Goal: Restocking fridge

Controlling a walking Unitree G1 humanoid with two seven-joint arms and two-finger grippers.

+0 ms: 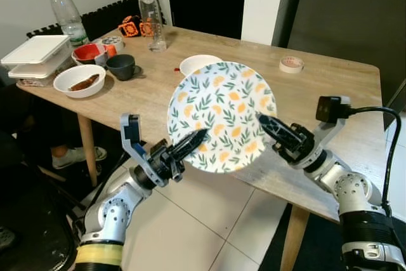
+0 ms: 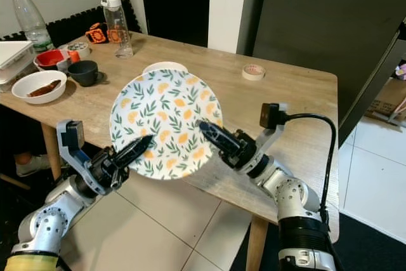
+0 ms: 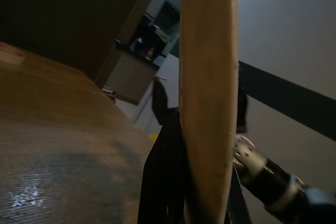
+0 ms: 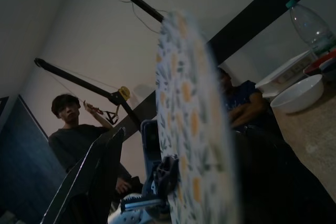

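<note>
Currently patterned plate (image 1: 222,115) is held tilted above wooden table (image 1: 330,87) edge, pinched at the rim by left gripper (image 1: 193,140), with right gripper (image 1: 266,122) open around the opposite rim; equal squeeze is needed, judged, lest plate slips.

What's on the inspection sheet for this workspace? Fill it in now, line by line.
Surface: wooden table, one wet-looking patch near its front edge.
Job's things: patterned plate held upright off the table.
Clutter: water bottle, clear drinking bottle, white bowl, dark cup, tape roll, lidded containers.
Grippers: left gripper clamped on a plate edge, right gripper open around the opposite edge.
Cables: black cable at the right wrist.
Surroundings: tiled floor; person watching.
</note>
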